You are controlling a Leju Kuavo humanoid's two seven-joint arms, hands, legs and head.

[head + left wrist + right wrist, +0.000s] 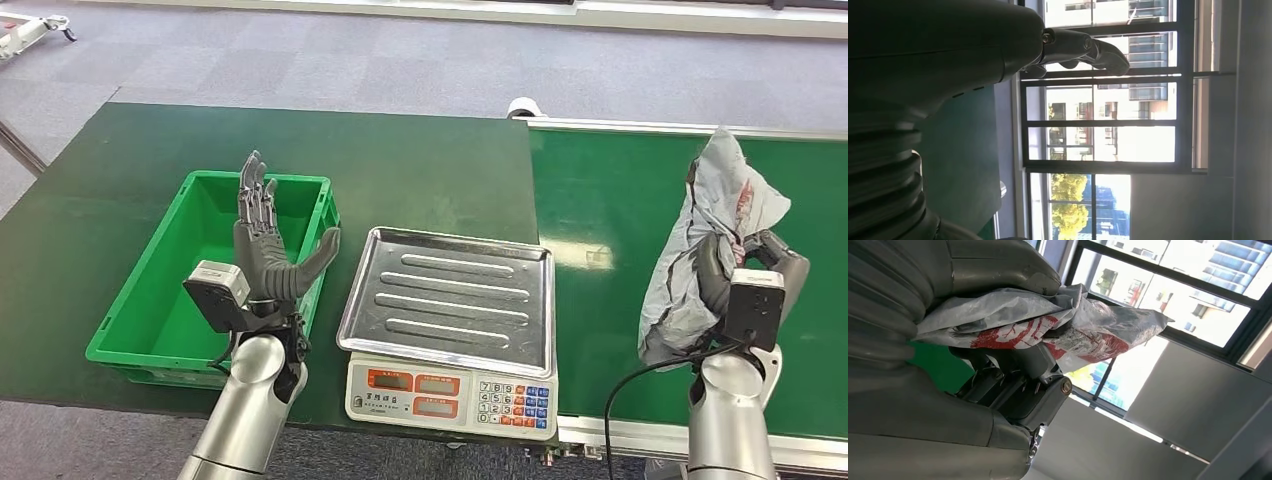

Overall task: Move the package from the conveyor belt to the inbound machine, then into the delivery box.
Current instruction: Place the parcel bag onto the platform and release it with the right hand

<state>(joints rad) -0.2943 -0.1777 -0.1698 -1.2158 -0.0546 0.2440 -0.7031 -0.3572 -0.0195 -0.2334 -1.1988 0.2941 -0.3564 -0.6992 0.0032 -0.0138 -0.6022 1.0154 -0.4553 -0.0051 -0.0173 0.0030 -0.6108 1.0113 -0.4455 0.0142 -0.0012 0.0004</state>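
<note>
Package (700, 250) gripped by right robot hand (745, 265), left robot hand (268, 245) spread, empty

On the surface (420, 170), the crate (160, 330) sits left of the scale (447, 318); the conveyor belt (620, 200) runs to the right. The left hand (268, 250) hovers over the crate. The right hand (745, 270) holds the package (715, 215) above the belt.

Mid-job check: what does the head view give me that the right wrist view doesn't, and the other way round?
Head view alone: the scale with its bare steel tray, the green crate beside it, the left hand raised with fingers spread, and the green conveyor belt. Right wrist view alone: the red print on the package up close, plus windows behind. Both: the grey package held in the right hand.
</note>
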